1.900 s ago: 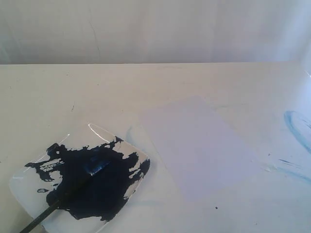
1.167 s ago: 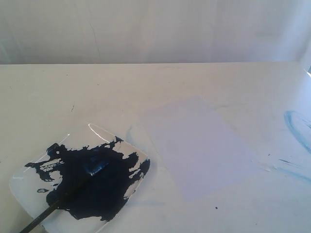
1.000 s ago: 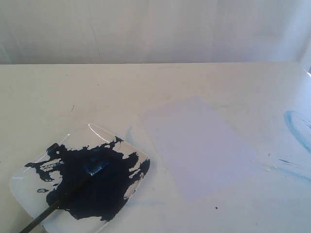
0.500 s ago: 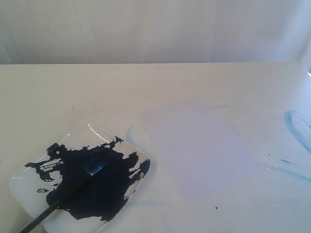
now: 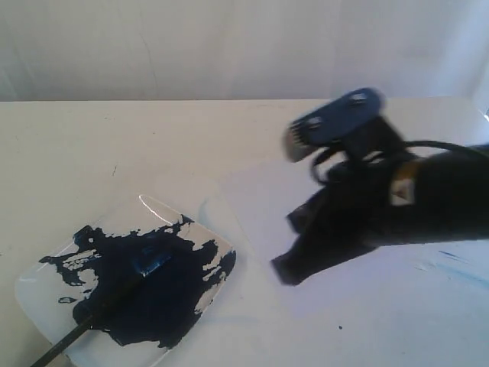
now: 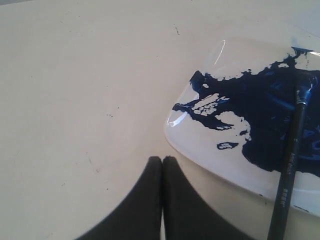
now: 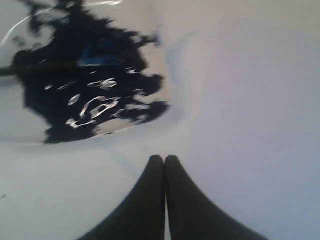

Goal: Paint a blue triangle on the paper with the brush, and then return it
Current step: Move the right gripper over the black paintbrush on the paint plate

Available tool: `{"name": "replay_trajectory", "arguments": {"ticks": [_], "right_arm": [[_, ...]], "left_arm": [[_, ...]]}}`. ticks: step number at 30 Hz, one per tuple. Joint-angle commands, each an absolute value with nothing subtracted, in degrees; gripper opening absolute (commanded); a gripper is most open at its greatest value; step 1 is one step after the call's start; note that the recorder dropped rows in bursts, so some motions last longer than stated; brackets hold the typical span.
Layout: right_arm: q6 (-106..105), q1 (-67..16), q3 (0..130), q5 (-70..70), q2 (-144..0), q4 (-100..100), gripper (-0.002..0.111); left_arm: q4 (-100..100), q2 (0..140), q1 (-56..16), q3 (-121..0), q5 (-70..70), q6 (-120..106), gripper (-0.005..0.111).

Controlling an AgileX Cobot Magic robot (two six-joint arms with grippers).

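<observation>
1. The long thin paintbrush with the black handle [image 5: 99, 310] lies with its blue-stained tip in the dark navy paint puddle [image 5: 153, 294] on the clear square plastic plate [image 5: 34, 302]. Its handle runs out past the plate's rim. I read this as its resting spot: the tip is loaded and the handle is free to take.
2. The thin, pale bluish-white rectangular paper [image 5: 252, 210] lies flat on the cream counter [image 5: 114, 138] just beside the plate, so paint has a short way to travel. What I can see of the sheet is bare, with no blue triangle on it. The arm hides part of it.
3. My right end effector [image 5: 284, 274] hangs over the paper's plate-side part, its tip pointing toward the plate. The right wrist view shows its fingers [image 7: 155, 172] pressed together and empty. It is blurred in the exterior view, so I judge it is travelling.
4. My left end effector [image 6: 162, 165] is also pressed together and holds nothing. It sits over bare counter just beside the plate's rim, apart from the brush handle.
5. I judge painting has not begun. Whichever arm takes the brush must first spread its fingers, then grip the handle clear of the paint.
</observation>
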State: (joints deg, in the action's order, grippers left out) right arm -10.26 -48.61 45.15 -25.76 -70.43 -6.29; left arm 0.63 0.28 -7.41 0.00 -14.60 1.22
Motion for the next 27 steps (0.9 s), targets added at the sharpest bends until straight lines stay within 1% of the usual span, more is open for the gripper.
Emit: {"name": "replay_trajectory", "arguments": {"ticks": [1, 2, 3, 6, 10, 13, 19, 24, 27], "right_arm": [[-38.12, -54.77, 57.49, -35.64, -84.39, -21.11, 0.000], [-43.74, -56.12, 59.83, -36.96, -87.05, -22.25, 0.000], [-54.67, -58.62, 63.39, -37.64, -91.30, -24.12, 0.000], [-70.51, -61.61, 66.25, -36.95, -95.40, -26.30, 0.000], [-82.20, -64.61, 68.99, -35.15, -100.32, -28.57, 0.000], [-82.20, -64.86, 74.22, -38.01, -104.44, -29.98, 0.000], [-82.20, -65.38, 91.19, -54.61, -114.55, -31.46, 0.000], [-82.20, -68.95, 92.46, -48.76, -118.58, -29.38, 0.000], [-74.53, -71.81, 95.65, -48.54, -120.55, -17.38, 0.000]], "left_arm": [[0.49, 0.00, -7.42, 0.00, -14.62, 1.26, 0.000], [0.49, 0.00, -7.42, 0.00, -14.62, 1.26, 0.000], [0.49, 0.00, -7.42, 0.00, -14.62, 1.26, 0.000], [0.49, 0.00, -7.42, 0.00, -14.62, 1.26, 0.000], [0.49, 0.00, -7.42, 0.00, -14.62, 1.26, 0.000], [0.49, 0.00, -7.42, 0.00, -14.62, 1.26, 0.000], [0.49, 0.00, -7.42, 0.00, -14.62, 1.26, 0.000], [0.49, 0.00, -7.42, 0.00, -14.62, 1.26, 0.000], [0.49, 0.00, -7.42, 0.00, -14.62, 1.26, 0.000]]}}
